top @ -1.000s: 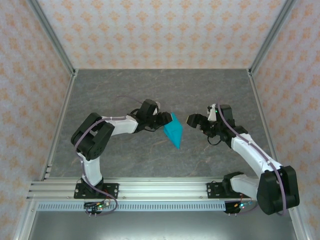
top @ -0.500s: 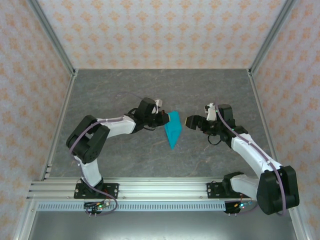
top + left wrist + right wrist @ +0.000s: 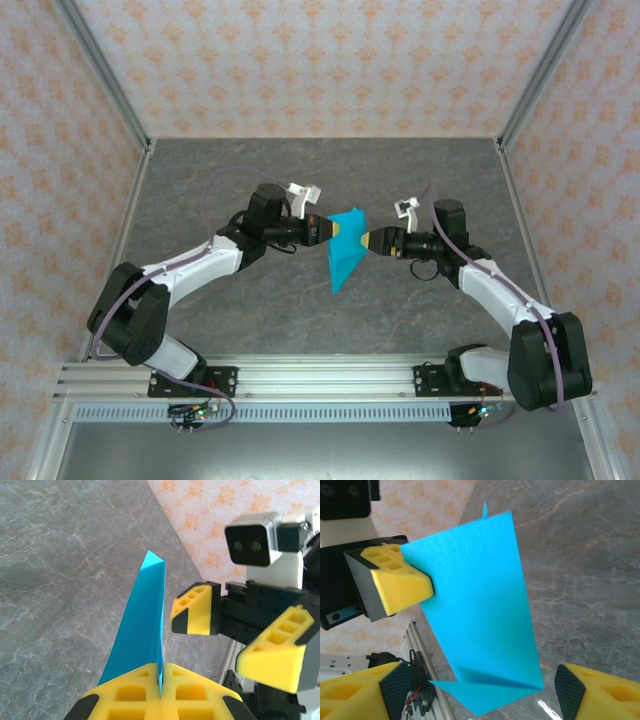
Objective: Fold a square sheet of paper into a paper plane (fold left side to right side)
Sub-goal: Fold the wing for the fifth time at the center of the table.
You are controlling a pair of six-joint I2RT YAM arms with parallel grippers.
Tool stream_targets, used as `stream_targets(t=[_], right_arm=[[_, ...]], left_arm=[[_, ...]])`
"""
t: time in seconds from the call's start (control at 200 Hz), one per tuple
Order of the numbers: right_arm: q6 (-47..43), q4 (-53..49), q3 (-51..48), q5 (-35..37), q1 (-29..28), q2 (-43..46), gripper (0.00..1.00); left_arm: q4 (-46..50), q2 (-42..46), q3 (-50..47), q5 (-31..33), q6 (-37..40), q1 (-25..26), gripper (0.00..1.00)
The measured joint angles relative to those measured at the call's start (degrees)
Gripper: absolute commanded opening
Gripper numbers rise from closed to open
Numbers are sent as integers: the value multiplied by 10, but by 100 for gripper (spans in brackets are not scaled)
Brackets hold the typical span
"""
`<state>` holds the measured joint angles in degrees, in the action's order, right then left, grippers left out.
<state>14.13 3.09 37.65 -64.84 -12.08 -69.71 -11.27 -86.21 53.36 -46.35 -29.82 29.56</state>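
Left tool (image 3: pixel 161 680) is pressed together on the wide end of the paper plane (image 3: pixel 345 255), its yellow pads (image 3: pixel 132 695) meeting with the cyan edge caught between them; a second ago it stood half spread beside the paper. From that pinch the folded sheet stands on edge. It appears lifted clear of the grey tabletop (image 3: pixel 250 170), over its middle. In the overhead view the wide end sits toward 12 o'clock and the point toward 6 to 7 o'clock.

At the paper's 3 o'clock side the right tool (image 3: pixel 372 240) has moved in close. Its jaws are spread, though narrower than a second ago, one on each side of the free edge and not yet gripping.

The plane now looks secured on one side and about to be taken on the other, ready for a two-handed crease or handover. Thin paper held by one corner may twist as the second pinch lands.
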Motion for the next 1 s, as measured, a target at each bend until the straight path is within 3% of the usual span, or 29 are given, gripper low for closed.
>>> stream_targets(t=[0.195, 0.6, 0.881, 1.001], right_arm=[[7, 35, 3, -44, 0, -13, 63], [9, 48, 3, -101, 0, -15, 46], [-1, 47, 3, -106, 0, -15, 51], [-6, 47, 3, -112, 0, -15, 45]], left_arm=[[3, 20, -3, -39, 12, -1, 0], [6, 26, -3, -81, 16, -1, 0], [25, 43, -3, -90, 32, -1, 0], [29, 49, -3, -92, 34, -1, 0]])
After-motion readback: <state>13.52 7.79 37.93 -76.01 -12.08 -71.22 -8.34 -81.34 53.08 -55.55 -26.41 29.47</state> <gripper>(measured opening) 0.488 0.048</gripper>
